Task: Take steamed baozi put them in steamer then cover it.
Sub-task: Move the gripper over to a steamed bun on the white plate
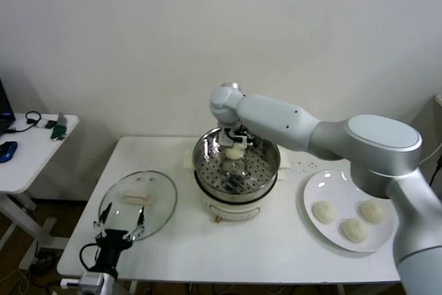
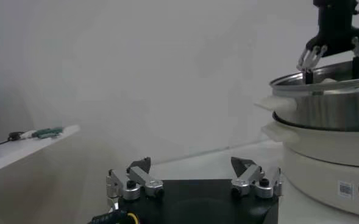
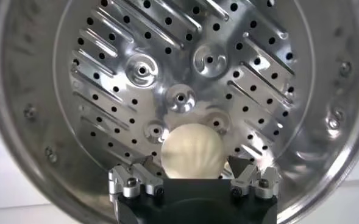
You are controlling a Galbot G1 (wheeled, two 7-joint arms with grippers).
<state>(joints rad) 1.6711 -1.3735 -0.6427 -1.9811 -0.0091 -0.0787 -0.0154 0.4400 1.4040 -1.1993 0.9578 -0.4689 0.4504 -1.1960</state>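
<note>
The steamer (image 1: pixel 204 165) stands mid-table on its white pot base (image 1: pixel 238 210). My right gripper (image 1: pixel 235 141) hangs inside the basket's far side, fingers spread, with one baozi (image 1: pixel 235 152) between the fingertips. In the right wrist view the gripper (image 3: pixel 189 163) is open around that baozi (image 3: pixel 194 149) over the perforated bottom (image 3: pixel 167 67); I cannot tell if the bun rests on it. Three baozi (image 1: pixel 354 229) lie on the white plate (image 1: pixel 314 190) at the right. The glass cover (image 1: pixel 157 198) lies flat at the left. My left gripper (image 1: pixel 121 229) waits open near the cover's front edge.
A side table (image 1: pixel 27 150) with cables and small devices stands at the far left. The left wrist view shows the steamer (image 2: pixel 325 112) close by and the right gripper (image 2: pixel 333 61) above its rim. The wall is right behind the table.
</note>
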